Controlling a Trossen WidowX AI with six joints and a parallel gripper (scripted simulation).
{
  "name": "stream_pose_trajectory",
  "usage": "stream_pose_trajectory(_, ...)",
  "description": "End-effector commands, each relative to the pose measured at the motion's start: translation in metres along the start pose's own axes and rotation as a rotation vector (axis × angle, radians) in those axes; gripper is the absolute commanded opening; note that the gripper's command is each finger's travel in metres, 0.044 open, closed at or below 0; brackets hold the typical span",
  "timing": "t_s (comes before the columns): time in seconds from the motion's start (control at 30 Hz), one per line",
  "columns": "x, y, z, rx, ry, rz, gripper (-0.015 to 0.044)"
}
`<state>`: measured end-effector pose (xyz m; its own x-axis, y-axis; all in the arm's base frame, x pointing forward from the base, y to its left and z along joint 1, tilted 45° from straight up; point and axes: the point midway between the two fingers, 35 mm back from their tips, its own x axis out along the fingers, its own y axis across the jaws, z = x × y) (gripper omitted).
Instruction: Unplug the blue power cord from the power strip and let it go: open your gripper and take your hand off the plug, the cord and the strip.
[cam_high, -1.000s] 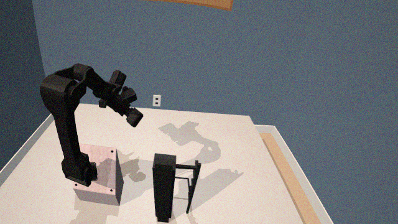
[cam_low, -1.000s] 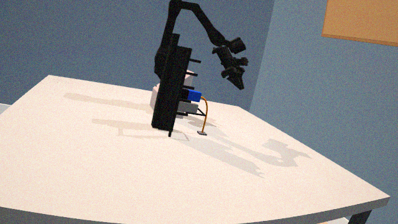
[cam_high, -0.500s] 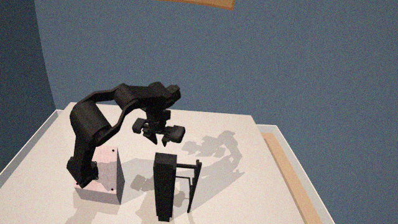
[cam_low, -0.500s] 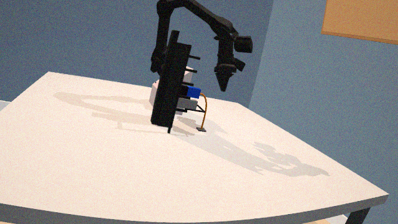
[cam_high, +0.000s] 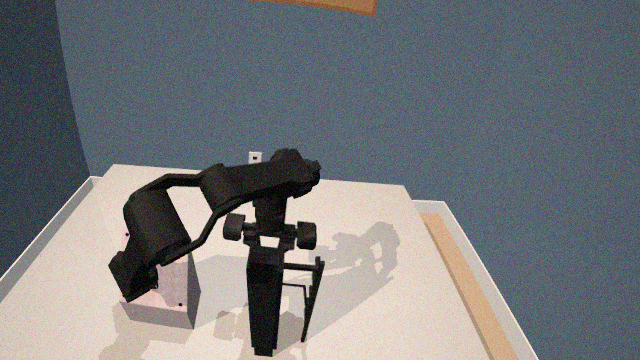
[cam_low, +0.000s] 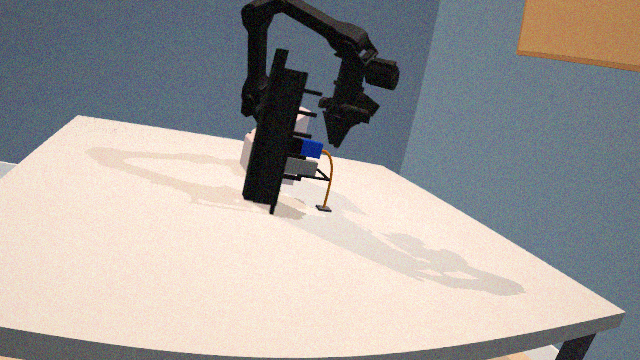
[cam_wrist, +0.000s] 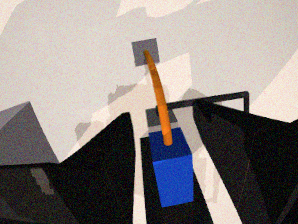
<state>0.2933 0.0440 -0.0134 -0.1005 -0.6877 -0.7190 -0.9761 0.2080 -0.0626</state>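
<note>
The power strip (cam_high: 264, 300) (cam_low: 275, 135) stands upright as a tall black bar. The blue plug (cam_low: 312, 148) (cam_wrist: 173, 182) sits against the strip's face, and its orange cord (cam_low: 330, 175) (cam_wrist: 159, 92) curves down to a small grey pad (cam_low: 323, 208) (cam_wrist: 145, 52) on the table. My gripper (cam_low: 336, 144) (cam_wrist: 162, 114) is partly open with nothing between its fingers. It hangs just above the plug, pointing down. In the wrist view the fingers lie to either side of the plug, with gaps. In the top view the strip hides the plug and fingertips.
A grey plug (cam_low: 301, 166) sits below the blue one. Thin dark prongs stick out of the strip above it. A thin black bracket (cam_high: 312, 300) (cam_wrist: 215, 99) stands beside the strip. The pinkish block (cam_high: 172, 280) is under the arm's base.
</note>
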Motion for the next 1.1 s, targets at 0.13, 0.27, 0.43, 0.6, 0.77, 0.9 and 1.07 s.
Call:
stream_pose_trajectory(0.13, -0.001, -0.002, -0.009, -0.009, 0.002, -0.002, 0.016)
stream_pose_trajectory(0.27, -0.001, -0.003, -0.016, -0.009, 0.002, -0.002, 0.016)
stream_pose_trajectory(0.43, -0.001, -0.003, -0.024, -0.009, 0.003, -0.002, 0.016)
stream_pose_trajectory(0.6, -0.001, -0.003, -0.032, -0.01, 0.003, -0.002, 0.016)
stream_pose_trajectory(0.77, -0.001, -0.003, -0.04, -0.01, 0.004, -0.002, 0.016)
stream_pose_trajectory(0.9, -0.001, -0.003, -0.042, -0.01, 0.004, -0.002, 0.016)
stream_pose_trajectory(1.07, 0.002, -0.003, -0.042, -0.01, 0.004, -0.002, 0.016)
